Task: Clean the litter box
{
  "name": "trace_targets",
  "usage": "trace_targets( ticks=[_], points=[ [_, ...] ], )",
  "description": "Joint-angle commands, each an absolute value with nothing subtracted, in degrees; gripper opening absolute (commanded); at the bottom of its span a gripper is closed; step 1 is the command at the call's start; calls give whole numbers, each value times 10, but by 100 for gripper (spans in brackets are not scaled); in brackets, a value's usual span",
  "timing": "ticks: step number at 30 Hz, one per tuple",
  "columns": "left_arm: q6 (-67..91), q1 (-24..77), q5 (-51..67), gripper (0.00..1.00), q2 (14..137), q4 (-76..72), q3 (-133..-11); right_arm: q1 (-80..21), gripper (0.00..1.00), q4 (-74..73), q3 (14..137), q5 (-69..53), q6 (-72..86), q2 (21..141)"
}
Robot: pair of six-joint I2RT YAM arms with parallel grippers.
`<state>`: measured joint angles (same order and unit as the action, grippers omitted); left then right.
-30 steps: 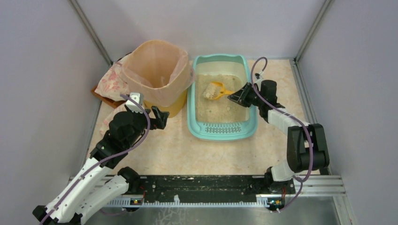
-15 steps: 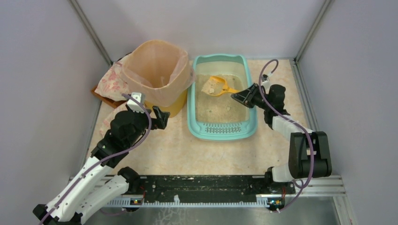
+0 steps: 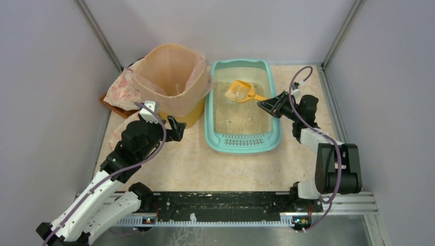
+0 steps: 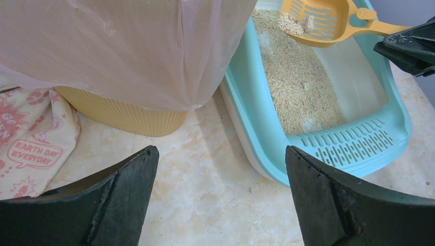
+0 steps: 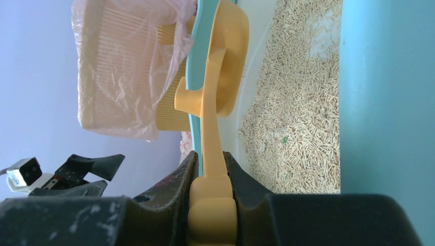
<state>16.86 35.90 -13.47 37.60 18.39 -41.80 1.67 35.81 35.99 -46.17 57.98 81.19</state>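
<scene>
**Litter box: one scoop held over it**

One litter box [image 3: 208,123] is seen just right of one bag-lined bin [image 3: 172,77], with beige litter spread inside it. One yellow scoop [image 3: 240,90], loaded with a few clumps, is held over the far end, its handle pinched by the right gripper [image 3: 265,104]. The left gripper [image 3: 177,127] is spread wide and empty near the bin.

The pink-printed cloth [image 4: 31,148] bears "EARTH DAY EVERYDAY" in a speech bubble; its other lettering is cut off.
</scene>
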Motion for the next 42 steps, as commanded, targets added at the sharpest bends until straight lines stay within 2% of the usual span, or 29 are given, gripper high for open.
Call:
trace_targets(
  ticks=[1, 5, 12, 15, 20, 24, 27, 31, 35, 38, 42],
  points=[
    [167, 359, -130, 99, 374, 172, -429, 17, 0, 403, 372, -481, 580, 814],
    [168, 359, -131, 99, 374, 174, -428, 52, 0, 395, 368, -471, 577, 801],
    [169, 359, -130, 99, 378, 172, -430, 51, 0, 398, 362, -478, 576, 805],
    [170, 358, -128, 99, 375, 170, -425, 16, 0, 372, 384, -501, 551, 819],
    [170, 359, -131, 99, 379, 175, -430, 48, 0, 355, 374, -467, 542, 795],
    [168, 359, -131, 99, 373, 170, -426, 19, 0, 325, 399, -493, 510, 813],
    [168, 359, -135, 99, 379, 177, -431, 34, 0, 315, 388, -459, 504, 801],
    [169, 359, -135, 99, 371, 173, -425, 17, 0, 310, 405, -491, 496, 823],
    [167, 359, -136, 99, 379, 177, -431, 27, 0, 324, 381, -455, 512, 813],
    [168, 358, -134, 99, 375, 174, -427, 12, 0, 338, 390, -490, 516, 830],
    [166, 359, -135, 99, 374, 176, -431, 24, 0, 327, 373, -442, 523, 813]
  ],
)
